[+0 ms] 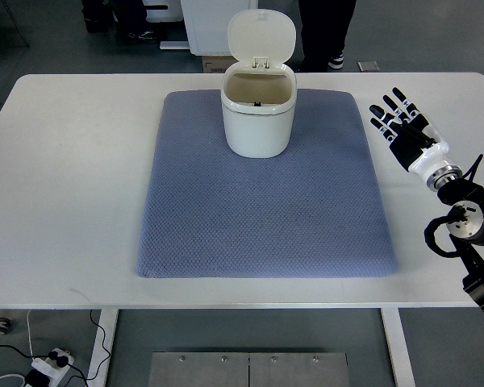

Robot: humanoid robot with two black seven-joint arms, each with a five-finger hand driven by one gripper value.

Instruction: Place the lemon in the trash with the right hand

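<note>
A cream trash bin stands at the far middle of the blue mat, its lid flipped up and back. What lies inside the bin is hidden from this angle, and no lemon shows anywhere on the table. My right hand rests over the white table to the right of the mat, fingers stretched out flat and holding nothing. Its arm comes in from the lower right edge. The left arm does not show.
The white table reaches past the mat on all sides. Two people's legs and shoes stand beyond the far edge. A power strip with cables lies on the floor at the lower left.
</note>
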